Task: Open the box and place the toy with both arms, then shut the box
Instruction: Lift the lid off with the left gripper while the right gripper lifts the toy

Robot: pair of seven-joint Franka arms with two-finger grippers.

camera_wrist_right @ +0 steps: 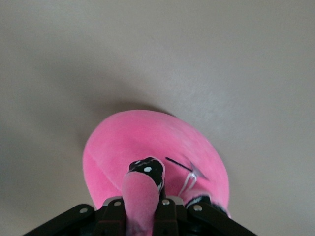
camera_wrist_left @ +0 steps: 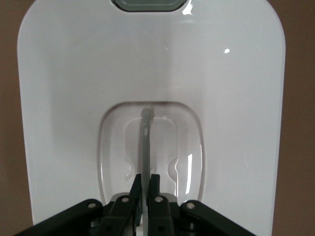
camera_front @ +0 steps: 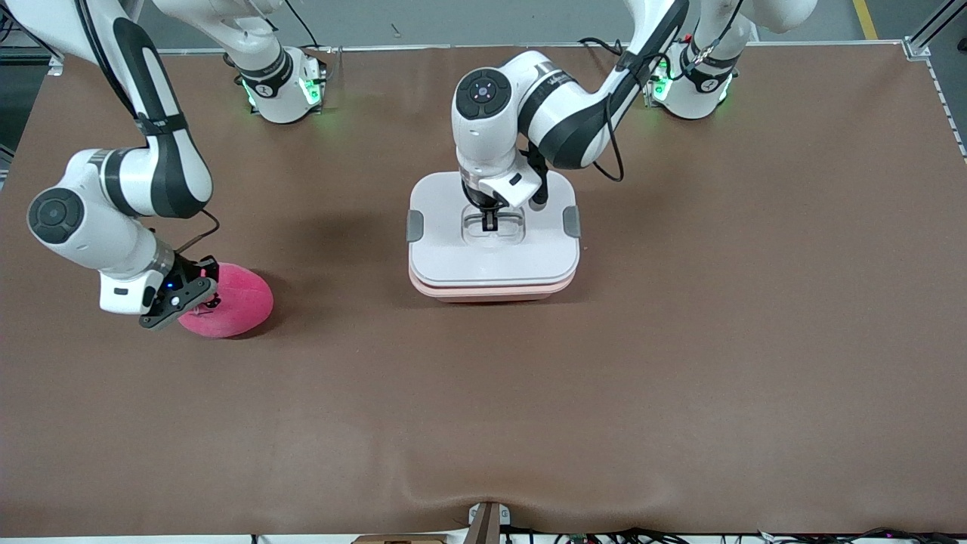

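At the middle of the brown surface (camera_front: 680,363) the box (camera_front: 495,287) is seen, its pale pink tub closed under the white lid (camera_front: 453,261), with a grey side clip (camera_front: 415,225) at each short end. The left gripper (camera_front: 491,221) is lowered into the lid's recessed centre handle (camera_wrist_left: 146,132), and in the left wrist view its fingers (camera_wrist_left: 155,189) are shown pressed together on the thin upright bar of that handle, which runs straight away from the gripper along the lid's long axis. Toward the right arm's end of the surface, well apart from the box and slightly nearer to the front camera, the pink plush toy (camera_front: 234,302) is found resting on the surface. The right gripper (camera_front: 198,296) is set against the toy, and in the right wrist view (camera_wrist_right: 142,206) a fold of pink plush beside one dark-lidded eye (camera_wrist_right: 147,169) lies between its closing fingers. The left hold appears to be made and the right one is being made, so the lifting step is judged to be next. The coming move is judged to turn on one relation: the lid lies directly under the left gripper, so a straight upward pull is called for, while the toy lies off to the side of the box and must be carried across to the tub only once the lid has been taken clear.
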